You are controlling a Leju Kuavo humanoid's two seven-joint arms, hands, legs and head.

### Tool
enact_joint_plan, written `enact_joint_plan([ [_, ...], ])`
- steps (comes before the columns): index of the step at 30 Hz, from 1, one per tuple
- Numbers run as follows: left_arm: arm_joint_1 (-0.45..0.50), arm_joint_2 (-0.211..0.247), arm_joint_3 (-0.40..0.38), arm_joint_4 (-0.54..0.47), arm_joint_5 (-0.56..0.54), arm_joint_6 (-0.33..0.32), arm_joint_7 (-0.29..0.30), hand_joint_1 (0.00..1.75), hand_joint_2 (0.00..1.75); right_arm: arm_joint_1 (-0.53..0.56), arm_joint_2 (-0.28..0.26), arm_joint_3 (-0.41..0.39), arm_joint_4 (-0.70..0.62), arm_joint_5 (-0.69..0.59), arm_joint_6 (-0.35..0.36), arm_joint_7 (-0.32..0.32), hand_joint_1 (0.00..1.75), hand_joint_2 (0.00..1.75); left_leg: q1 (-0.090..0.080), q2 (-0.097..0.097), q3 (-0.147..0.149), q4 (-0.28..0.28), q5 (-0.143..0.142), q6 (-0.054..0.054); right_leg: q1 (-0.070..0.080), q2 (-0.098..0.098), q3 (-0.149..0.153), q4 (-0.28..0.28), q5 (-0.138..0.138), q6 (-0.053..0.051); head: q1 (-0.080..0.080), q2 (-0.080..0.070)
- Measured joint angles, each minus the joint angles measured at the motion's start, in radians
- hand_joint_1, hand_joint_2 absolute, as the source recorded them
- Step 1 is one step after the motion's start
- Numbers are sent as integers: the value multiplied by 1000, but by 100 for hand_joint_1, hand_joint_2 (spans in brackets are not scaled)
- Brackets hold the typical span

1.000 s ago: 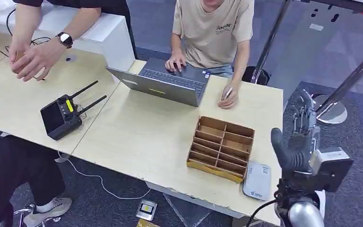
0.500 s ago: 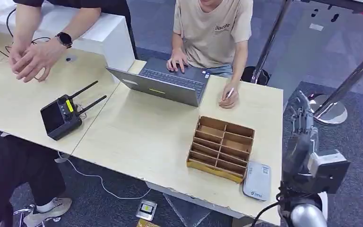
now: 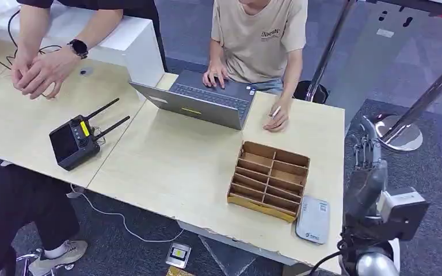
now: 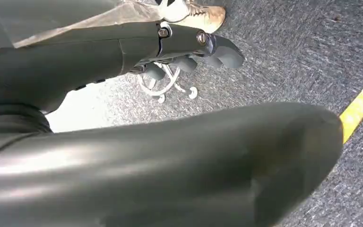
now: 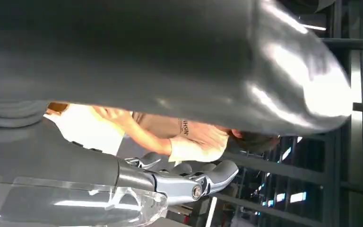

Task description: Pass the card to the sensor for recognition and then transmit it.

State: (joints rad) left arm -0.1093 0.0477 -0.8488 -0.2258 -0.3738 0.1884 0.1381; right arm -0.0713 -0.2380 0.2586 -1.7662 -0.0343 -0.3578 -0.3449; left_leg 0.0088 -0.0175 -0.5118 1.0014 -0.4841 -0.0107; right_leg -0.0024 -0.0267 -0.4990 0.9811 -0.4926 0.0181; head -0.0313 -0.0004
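The right hand [image 3: 367, 158] stands at the lower right of the head view, off the right edge of the table [image 3: 178, 167], raised with its fingers [image 3: 361, 142] pointing up and apart, its thumb held clear of them; it holds nothing and touches nothing. The right wrist view adds a close look: the thick thumb crosses the top of that picture and the darker fingers [image 5: 203, 177] reach out loosely spread below it, with a person in a beige shirt [image 5: 189, 137] beyond them. The left hand [image 4: 189, 52] appears in the left wrist view, hanging over grey carpet with a yellow floor line [image 4: 361, 101] at the right edge; its fingers are spread and hold nothing. In the head view, a grey card reader [image 3: 312, 220] lies flat at the table's lower right corner, just beside a brown compartmented wooden box [image 3: 269, 179]. I cannot make out the card anywhere. Farther out sit an open laptop [image 3: 204, 100] at upper centre and a black remote controller [image 3: 77, 138] at left.
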Motion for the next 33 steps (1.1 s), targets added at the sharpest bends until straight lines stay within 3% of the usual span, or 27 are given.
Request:
enact_joint_plan([
  [19, 0, 0, 0, 0, -5, -8, 17, 0, 0, 36, 6, -7, 2, -20, 14, -53, 0, 0, 0, 0, 0, 0, 0, 0, 0, 0, 0, 0, 0, 0, 0, 0],
  [33, -1, 0, 0, 0, 16, 0, 19, 0, 0, -32, 27, 10, 17, -11, 50, -29, 0, 0, 0, 0, 0, 0, 0, 0, 0, 0, 0, 0, 0, 0, 0, 0],
])
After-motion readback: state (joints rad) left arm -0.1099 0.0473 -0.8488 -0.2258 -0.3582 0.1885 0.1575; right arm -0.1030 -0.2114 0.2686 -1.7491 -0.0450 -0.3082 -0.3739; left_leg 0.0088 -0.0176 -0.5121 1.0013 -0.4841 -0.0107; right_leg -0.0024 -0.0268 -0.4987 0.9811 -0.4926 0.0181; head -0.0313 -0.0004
